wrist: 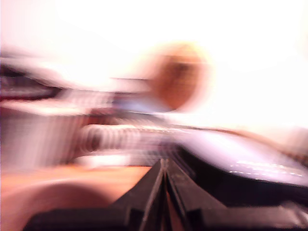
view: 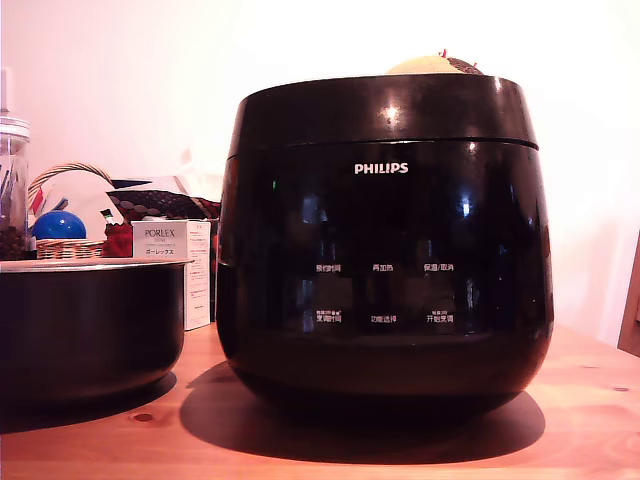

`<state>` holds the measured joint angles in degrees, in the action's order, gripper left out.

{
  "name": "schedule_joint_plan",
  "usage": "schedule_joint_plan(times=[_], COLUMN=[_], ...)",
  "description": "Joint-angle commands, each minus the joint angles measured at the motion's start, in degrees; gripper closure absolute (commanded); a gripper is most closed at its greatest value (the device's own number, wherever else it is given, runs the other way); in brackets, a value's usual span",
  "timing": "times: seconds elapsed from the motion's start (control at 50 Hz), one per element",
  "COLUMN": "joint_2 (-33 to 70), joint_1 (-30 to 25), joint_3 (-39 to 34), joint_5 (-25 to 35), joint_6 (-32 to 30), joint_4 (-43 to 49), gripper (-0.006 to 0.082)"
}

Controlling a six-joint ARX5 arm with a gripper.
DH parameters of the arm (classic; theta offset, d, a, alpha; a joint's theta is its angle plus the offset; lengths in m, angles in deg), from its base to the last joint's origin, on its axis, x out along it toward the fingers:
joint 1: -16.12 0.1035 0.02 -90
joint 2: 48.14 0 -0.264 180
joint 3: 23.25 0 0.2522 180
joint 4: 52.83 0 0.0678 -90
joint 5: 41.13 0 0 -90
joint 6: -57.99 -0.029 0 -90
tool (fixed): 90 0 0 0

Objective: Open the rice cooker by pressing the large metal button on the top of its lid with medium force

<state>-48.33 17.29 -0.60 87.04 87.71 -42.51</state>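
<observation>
Jaws clenched together on nothing, the gripper (wrist: 163, 168) swings in a blur short of the rice cooker (view: 385, 240), its lid (view: 385, 112) down, and at this pace could miss the unseen button.

The setting is a home kitchen or dining area, indicated by cookware and household goods on a knotty pine wooden table (view: 590, 400) in front of a plain pale wall. In the exterior view, a glossy black rice cooker (view: 385, 240) with a PHILIPS logo and Chinese button labels occupies the centre, and a low wide black pot (view: 90, 325) stands at 9 o'clock from it. Behind the pot are a wicker basket (view: 68, 247) holding a blue ball (view: 58, 225), a white PORLEX box (view: 172, 245) and a glass jar (view: 12, 185) at the frame edge.
</observation>
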Motion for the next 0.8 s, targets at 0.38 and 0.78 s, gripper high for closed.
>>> schedule_joint_plan(times=[0.38, 0.78], joint_2=[15.30, 35.98], joint_1=[-4.37, -15.12], joint_3=[12.37, 19.39], joint_5=[28.98, 28.20], joint_6=[0.66, -16.26], joint_4=[2.01, 1.60], gripper=[0.0791, 0.0791])
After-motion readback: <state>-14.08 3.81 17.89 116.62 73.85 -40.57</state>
